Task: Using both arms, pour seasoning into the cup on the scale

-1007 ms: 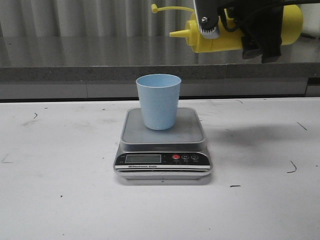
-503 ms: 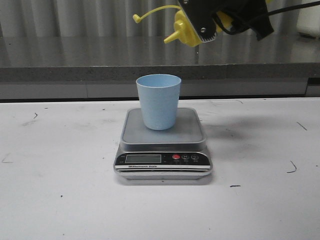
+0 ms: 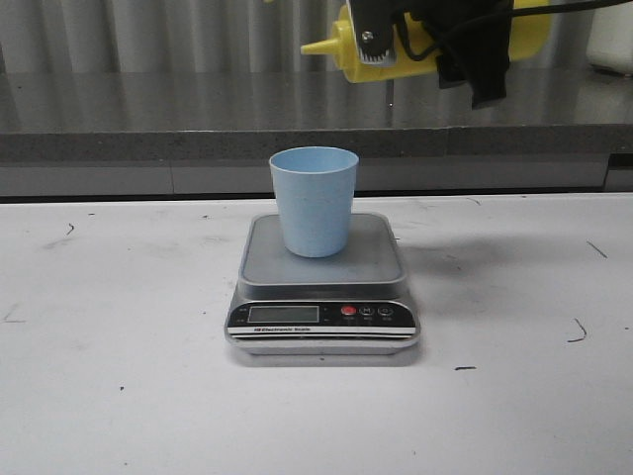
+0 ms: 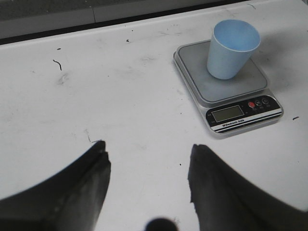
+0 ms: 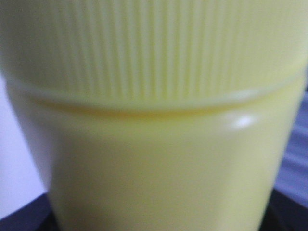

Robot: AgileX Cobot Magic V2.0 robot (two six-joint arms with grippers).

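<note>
On a scuffed white desk [image 3: 119, 396] flecked with dark marks, the silver scale [image 3: 322, 287] sits square to the camera, the light blue cup [image 3: 314, 201] upright on its grey platform. Behind runs a grey stone-like ledge [image 3: 148, 119] beneath a ribbed, pale backdrop [image 3: 178, 35]. High above and right of the cup, the right arm's fingers [image 3: 435, 40] are closed around the yellow seasoning bottle [image 3: 346, 45], held sideways with its nozzle pointing left, well clear of the cup's rim. Seen from the right wrist, the bottle's ribbed collar [image 5: 154, 48] fills the picture, blurred. From the left wrist, the left arm's fingers [image 4: 147, 187] hang spread and empty over bare desk, well apart from the scale.
</note>
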